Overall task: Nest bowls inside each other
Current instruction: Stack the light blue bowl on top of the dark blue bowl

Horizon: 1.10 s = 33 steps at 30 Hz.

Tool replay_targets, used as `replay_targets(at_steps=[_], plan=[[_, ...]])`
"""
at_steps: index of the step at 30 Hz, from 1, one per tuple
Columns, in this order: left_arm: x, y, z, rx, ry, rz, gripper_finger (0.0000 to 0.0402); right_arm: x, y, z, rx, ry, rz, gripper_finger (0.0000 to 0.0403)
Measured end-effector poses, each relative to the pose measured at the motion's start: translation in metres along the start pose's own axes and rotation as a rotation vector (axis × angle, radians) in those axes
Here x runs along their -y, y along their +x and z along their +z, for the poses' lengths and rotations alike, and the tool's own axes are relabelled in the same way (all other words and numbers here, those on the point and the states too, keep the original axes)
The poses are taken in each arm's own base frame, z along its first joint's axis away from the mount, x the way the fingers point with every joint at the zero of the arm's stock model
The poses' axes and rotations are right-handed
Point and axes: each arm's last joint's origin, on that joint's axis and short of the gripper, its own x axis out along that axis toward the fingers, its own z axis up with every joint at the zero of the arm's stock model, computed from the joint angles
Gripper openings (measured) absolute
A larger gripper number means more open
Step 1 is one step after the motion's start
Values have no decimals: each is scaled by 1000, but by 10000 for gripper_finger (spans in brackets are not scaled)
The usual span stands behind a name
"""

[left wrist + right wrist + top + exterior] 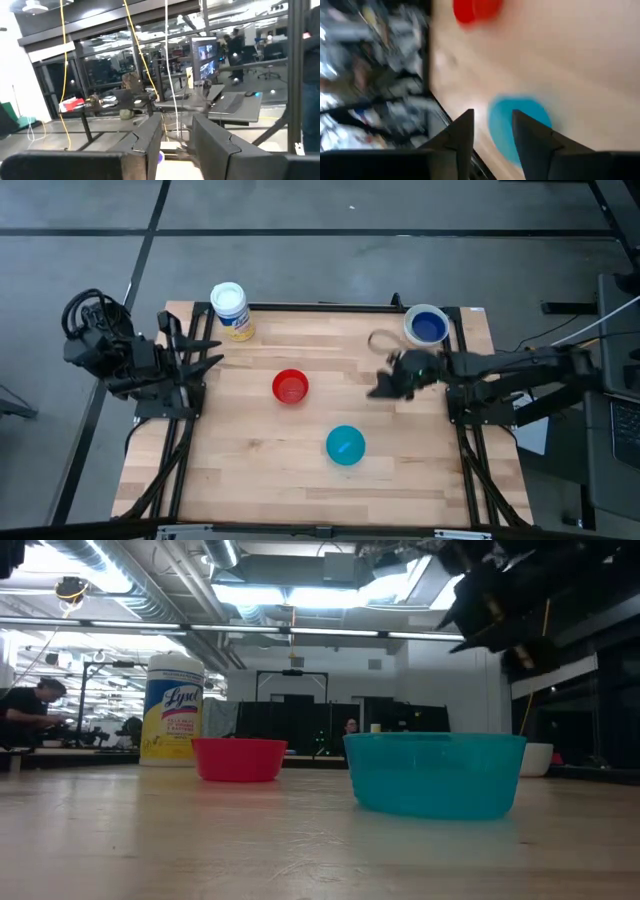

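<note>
A red bowl (pixel 290 386) stands upright mid-table. A teal bowl (pixel 345 445) stands nearer the front edge. At the far right corner a dark blue bowl (pixel 428 328) sits inside a white bowl (pixel 411 317). My right gripper (pixel 382 388) hovers blurred above the table between the blue and red bowls. Its wrist view shows it open (pixel 492 117) and empty, with the teal bowl (pixel 520 125) and the red bowl (pixel 477 10) beyond it. My left gripper (pixel 212 352) waits raised at the table's left edge. It is open (pixel 175 125), and it holds nothing.
A white-capped jar with a yellow label (pixel 231 311) stands at the far left of the table. In the low view it (pixel 172 708) rises behind the red bowl (pixel 238 758). Bare wood lies along the near edge and left of the teal bowl (pixel 435 772).
</note>
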Motion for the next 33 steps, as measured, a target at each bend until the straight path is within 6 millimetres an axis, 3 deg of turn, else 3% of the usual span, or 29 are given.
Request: replay_targets(at_steps=[5, 11, 15, 23, 28, 33], plan=[[-3, -1, 0, -4, -16, 16, 106, -23, 23, -43, -156, -115, -57, 113], [-2, -1, 0, -4, -25, 17, 106, -44, 60, -63, -281, -339, -373, 116], [-1, 0, 0, -3, -33, 17, 106, -50, 87, -64, -310, -449, -524, 131], [2, -1, 0, -3, -50, -1, 106, -50, 132, -63, -296, -483, -589, 182], [2, -3, 1, -2, -44, -10, 106, -38, 145, -58, -306, -476, -652, 208], [2, -3, 1, 2, -45, -19, 106, -45, 145, -52, -292, -418, -597, 210]])
